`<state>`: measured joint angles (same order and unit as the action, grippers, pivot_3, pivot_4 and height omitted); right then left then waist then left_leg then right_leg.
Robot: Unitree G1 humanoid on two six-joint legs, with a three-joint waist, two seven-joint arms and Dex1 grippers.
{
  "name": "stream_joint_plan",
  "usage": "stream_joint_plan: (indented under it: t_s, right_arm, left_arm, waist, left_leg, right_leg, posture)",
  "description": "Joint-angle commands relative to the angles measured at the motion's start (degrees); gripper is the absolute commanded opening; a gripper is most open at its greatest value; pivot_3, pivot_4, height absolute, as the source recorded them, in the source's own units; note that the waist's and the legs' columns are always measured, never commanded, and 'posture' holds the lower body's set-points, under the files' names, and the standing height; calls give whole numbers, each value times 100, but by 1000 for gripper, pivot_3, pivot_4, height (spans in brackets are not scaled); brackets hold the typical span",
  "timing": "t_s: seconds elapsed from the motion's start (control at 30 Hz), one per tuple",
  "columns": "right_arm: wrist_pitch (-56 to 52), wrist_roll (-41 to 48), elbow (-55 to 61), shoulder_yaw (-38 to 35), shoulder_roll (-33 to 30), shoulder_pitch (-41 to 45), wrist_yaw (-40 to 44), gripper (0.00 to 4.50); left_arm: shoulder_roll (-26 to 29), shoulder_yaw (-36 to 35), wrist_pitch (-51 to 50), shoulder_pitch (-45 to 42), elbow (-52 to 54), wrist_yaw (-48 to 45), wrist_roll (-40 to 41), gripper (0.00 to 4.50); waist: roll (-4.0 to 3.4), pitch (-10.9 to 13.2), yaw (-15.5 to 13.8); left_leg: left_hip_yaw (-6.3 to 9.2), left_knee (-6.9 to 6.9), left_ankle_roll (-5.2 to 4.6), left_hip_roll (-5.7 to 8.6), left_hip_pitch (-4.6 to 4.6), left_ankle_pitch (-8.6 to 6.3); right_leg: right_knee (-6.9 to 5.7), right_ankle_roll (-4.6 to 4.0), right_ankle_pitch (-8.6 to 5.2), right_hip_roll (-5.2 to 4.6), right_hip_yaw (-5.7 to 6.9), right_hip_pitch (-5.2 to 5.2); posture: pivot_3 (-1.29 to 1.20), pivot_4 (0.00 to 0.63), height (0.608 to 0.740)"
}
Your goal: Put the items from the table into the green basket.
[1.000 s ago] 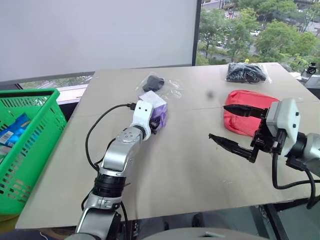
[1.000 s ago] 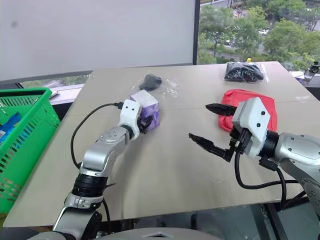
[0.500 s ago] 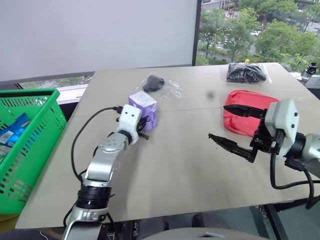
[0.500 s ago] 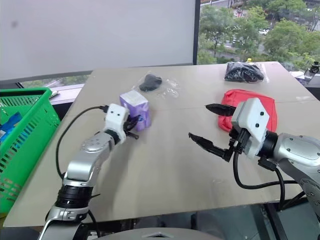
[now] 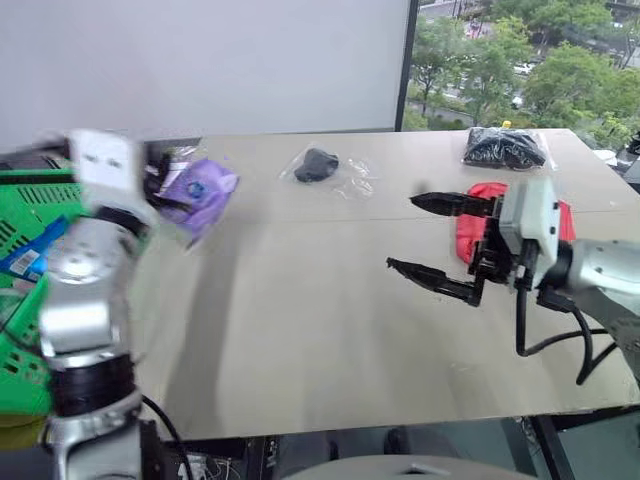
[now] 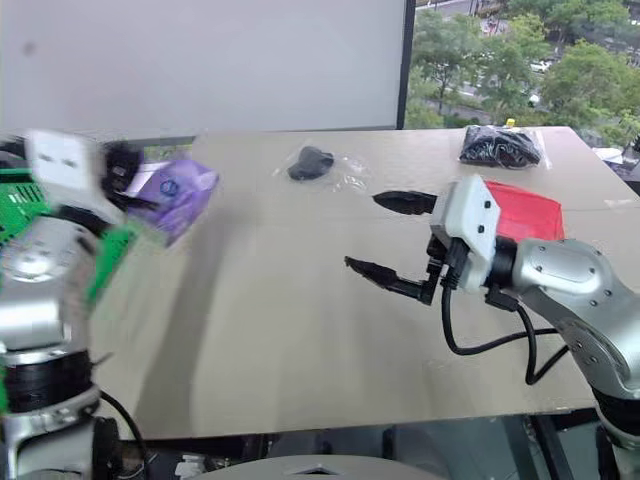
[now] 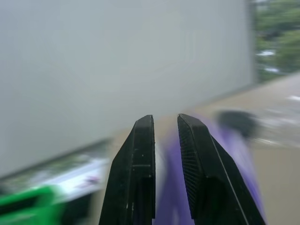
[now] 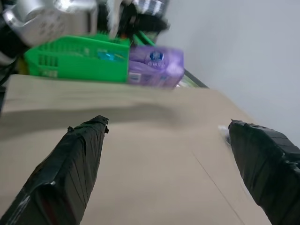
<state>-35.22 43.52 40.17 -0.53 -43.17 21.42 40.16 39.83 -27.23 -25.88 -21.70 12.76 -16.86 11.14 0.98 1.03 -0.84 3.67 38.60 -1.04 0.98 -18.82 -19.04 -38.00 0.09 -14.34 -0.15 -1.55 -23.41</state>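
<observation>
My left gripper (image 5: 165, 190) is shut on the purple-and-white tissue pack (image 5: 196, 194) and holds it in the air at the table's left edge, beside the green basket (image 5: 24, 197). The left wrist view has the pack (image 7: 234, 154) behind the nearly closed fingers (image 7: 143, 154). Over the table's middle right, my right gripper (image 5: 400, 232) hovers open and empty, just left of the red zip pouch (image 6: 525, 214). One black thing in a clear bag (image 5: 318, 163) lies at the far middle, another (image 5: 503, 148) at the far right corner.
The beige table (image 5: 300, 320) has free room across its middle and front. A blue packet (image 5: 28, 258) lies inside the basket. A white wall and a window with trees stand behind the table.
My left arm has lifted the tissue pack off the table and swung it left and up to the basket's side. The right gripper has drifted slightly left, still open.
</observation>
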Motion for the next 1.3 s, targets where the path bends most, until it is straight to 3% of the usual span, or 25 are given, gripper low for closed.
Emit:
stream_joint_plan:
  t_s: [0.03, 0.13, 0.23, 0.37, 0.53, 0.7, 0.87, 1.03, 1.17, 1.3]
  right_arm:
    - [263, -116, -226, 160, 222, 390, 234, 4500]
    - [355, -195, -508, 372, 483, 734, 437, 4500]
    - [420, -296, -666, 454, 573, 817, 614, 4500]
    - [467, -392, -738, 469, 585, 783, 769, 4500]
    - [385, -443, -644, 412, 633, 678, 687, 4500]
    - [339, -479, -468, 340, 639, 498, 524, 4500]
    - [297, -505, -220, 293, 625, 246, 328, 4500]
    - [199, -480, 2, 233, 615, 111, 103, 4500]
    - [146, -492, 66, 240, 640, 114, -42, 4500]
    - [86, -475, 145, 254, 647, 155, -159, 4500]
  left_arm:
    - [377, -598, -4, -103, -132, 263, -144, 770]
    - [648, -1126, -108, 70, -395, 388, -213, 770]
    - [527, -1129, -748, 376, 3, -261, 585, 770]
    - [286, -808, -2032, 723, 790, -393, 1325, 1879]
    - [212, -203, -3900, 231, 921, 278, 1405, 4387]
    - [-720, 140, -5391, -765, 711, 1117, 1260, 4451]
    - [-324, 1731, -4703, -1272, -650, 1779, -39, 4451]
    - [173, 3048, -4005, -2063, -2473, 1289, -765, 4451]
    - [-71, 4101, -2398, -2960, -5124, 389, -1424, 4451]
    - [-403, 4195, -1452, -3571, -7037, 288, -1776, 4451]
  waist:
    - [0, 0, -85]
    - [2, 0, -245]
    - [6, -3, -424]
    - [18, -6, -699]
    - [32, -9, -799]
    - [37, -13, -754]
    - [37, -13, -591]
    - [38, -12, -442]
    - [36, -11, -372]
    - [36, -11, -262]
  left_leg:
    - [1, -4, 12, 2, -1, 7]
    - [2, -17, 22, 5, -4, 12]
    - [4, -24, 22, 5, -4, 12]
    - [17, -21, 18, 21, -19, 10]
    - [58, -17, 6, 30, -26, 3]
    - [65, -15, 27, 38, -32, 15]
    - [66, -21, 42, 39, -42, 24]
    - [69, -18, 44, 41, -54, 25]
    - [75, -14, 47, 48, -60, 28]
    - [80, 3, 46, 52, -76, 29]
  right_leg:
    - [3, 0, 0, -4, 2, -1]
    - [4, 0, 0, -8, 0, -14]
    - [4, -2, 0, -9, 2, -18]
    - [6, -1, 0, -35, 23, -19]
    - [-1, -3, 1, -38, 55, -17]
    - [-1, -3, 1, -40, 60, -17]
    - [1, -5, 0, -38, 55, -33]
    - [1, -5, 1, -40, 57, -41]
    - [3, -6, 0, -41, 67, -41]
    - [3, -6, 0, -41, 74, -46]
  posture:
    - [172, 0, 740]
    - [187, 0, 740]
    - [235, 0, 740]
    - [231, 0, 740]
    - [186, 0, 740]
    - [139, 0, 740]
    - [98, 0, 740]
    - [54, 0, 740]
    - [40, 0, 740]
    - [6, 0, 740]
